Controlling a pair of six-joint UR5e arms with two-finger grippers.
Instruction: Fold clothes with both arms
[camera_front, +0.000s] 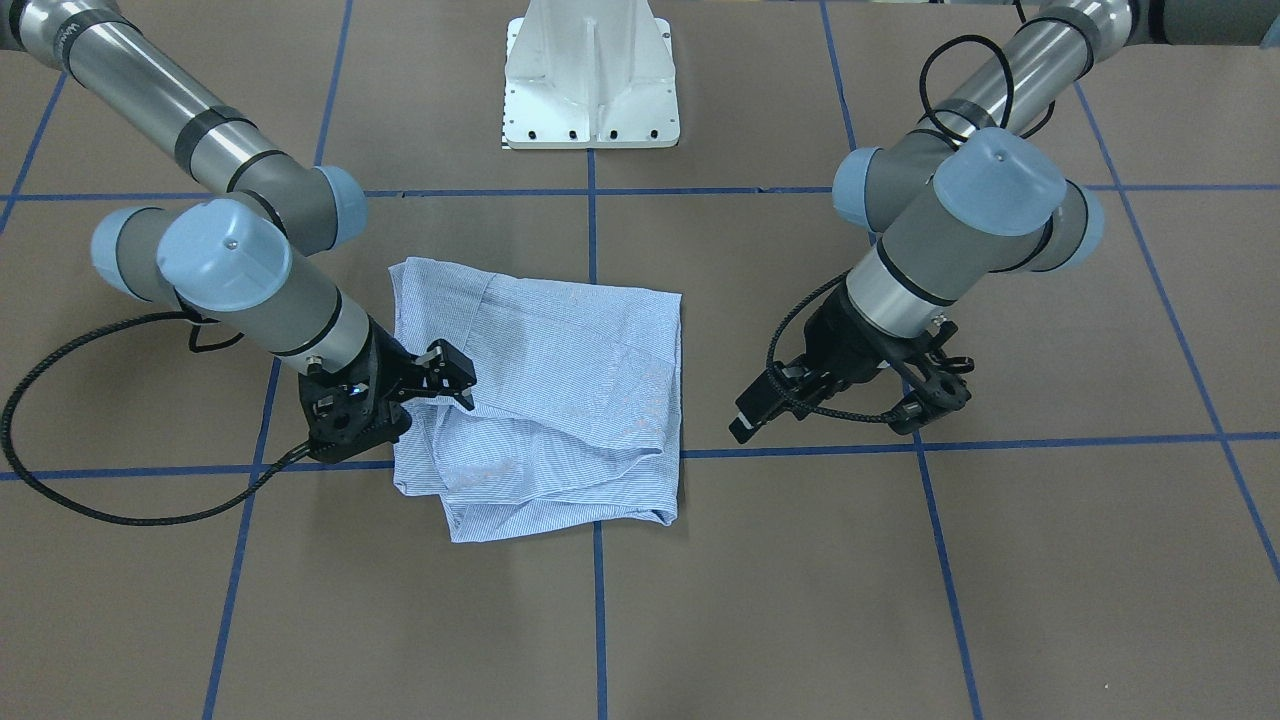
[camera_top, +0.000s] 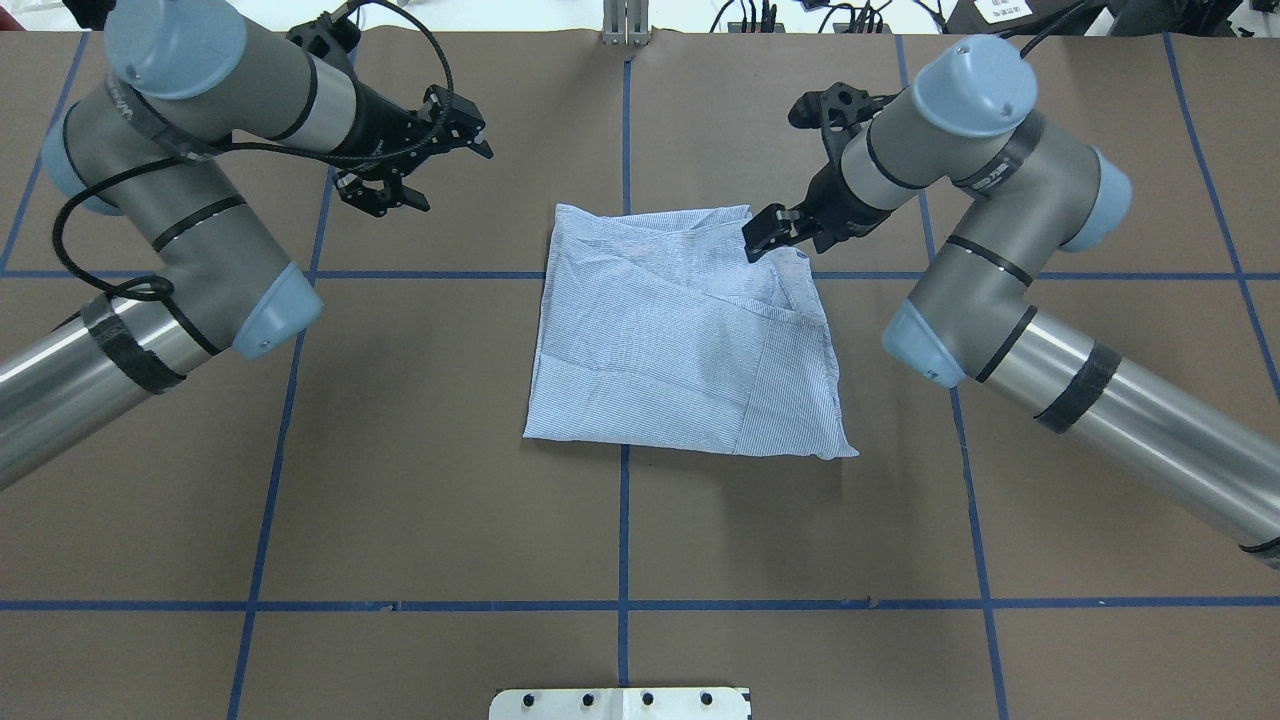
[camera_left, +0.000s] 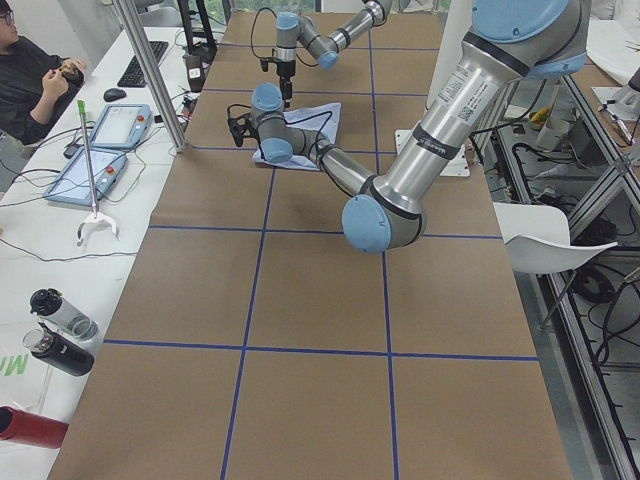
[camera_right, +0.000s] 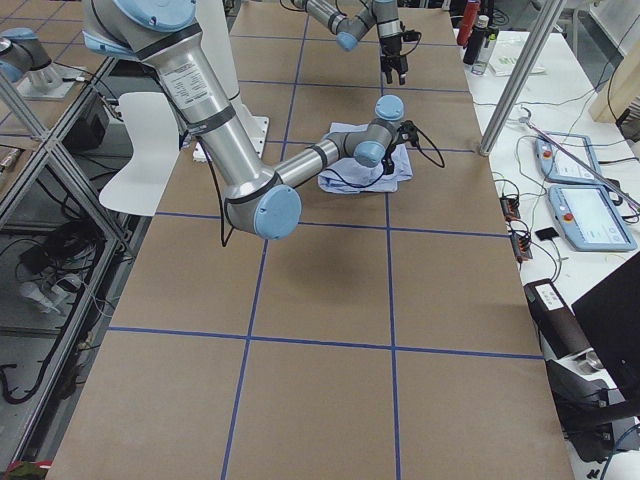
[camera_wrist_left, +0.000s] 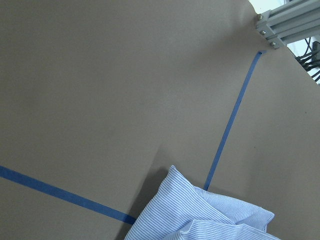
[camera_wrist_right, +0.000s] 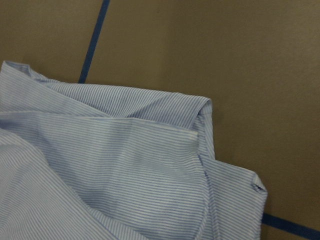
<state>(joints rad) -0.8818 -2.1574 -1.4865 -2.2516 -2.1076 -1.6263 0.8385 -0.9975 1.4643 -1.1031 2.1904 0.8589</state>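
Observation:
The light blue striped shirt (camera_front: 560, 380) lies folded into a rough square on the brown table (camera_top: 400, 450), near its middle (camera_top: 670, 340). No collar or buttons show. My right gripper (camera_top: 765, 235) hovers at the shirt's far right corner, fingers apart, holding no cloth; in the front view it is on the left (camera_front: 455, 385). The right wrist view shows that folded corner (camera_wrist_right: 125, 165) lying flat. My left gripper (camera_top: 470, 135) is open and empty over bare table, left of the shirt and apart from it (camera_front: 750, 410). The left wrist view shows only a shirt corner (camera_wrist_left: 200, 215).
Blue tape lines (camera_top: 622, 500) cross the table in a grid. The white pedestal base (camera_front: 590, 80) stands at the robot's side. A side table with tablets (camera_left: 100, 150) and bottles (camera_left: 60, 330) and a seated person (camera_left: 30, 70) lie beyond the far edge.

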